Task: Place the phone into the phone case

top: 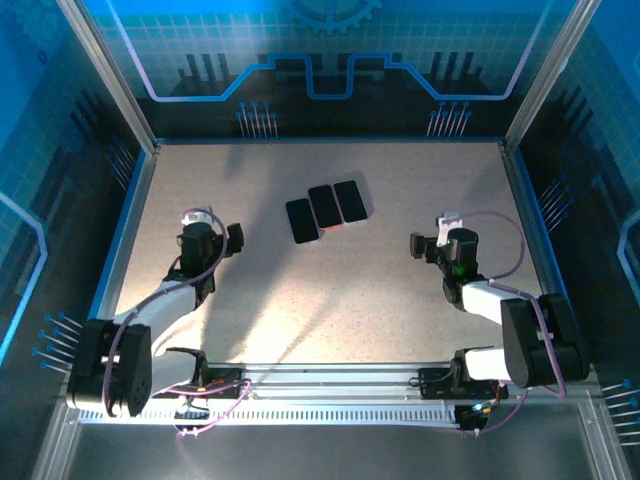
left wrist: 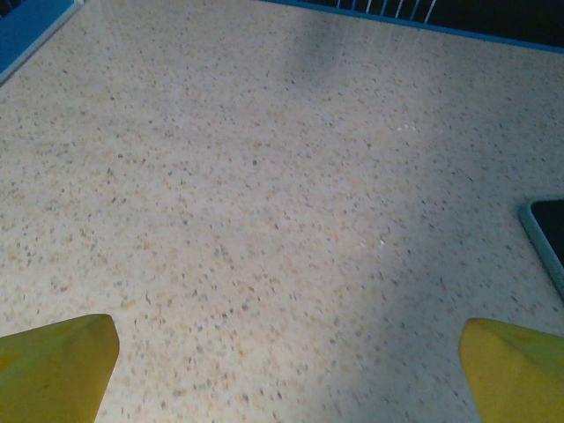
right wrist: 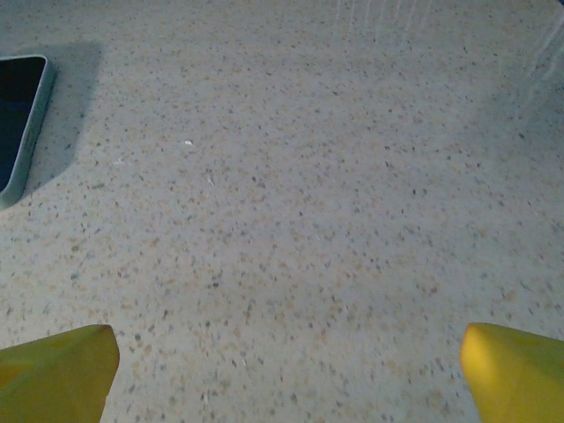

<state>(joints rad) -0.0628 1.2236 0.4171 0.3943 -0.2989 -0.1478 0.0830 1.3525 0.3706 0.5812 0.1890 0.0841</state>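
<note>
The whole table [top: 330,290] is viewed from above and behind the arm bases [top: 110,365], which are placed at 6 o'clock. This view is directed downward and forward, from far. A row of three dark slabs [top: 324,208] is seen slightly toward 12 o'clock from the centre. Each wrist view is taken low and very near to the speckled top, forward between yellow fingertips [left wrist: 53,370]. A slab edge [left wrist: 548,233] is caught at 3 o'clock by the left wrist view and at 10 o'clock by the right, and is shared with the top view.
</note>
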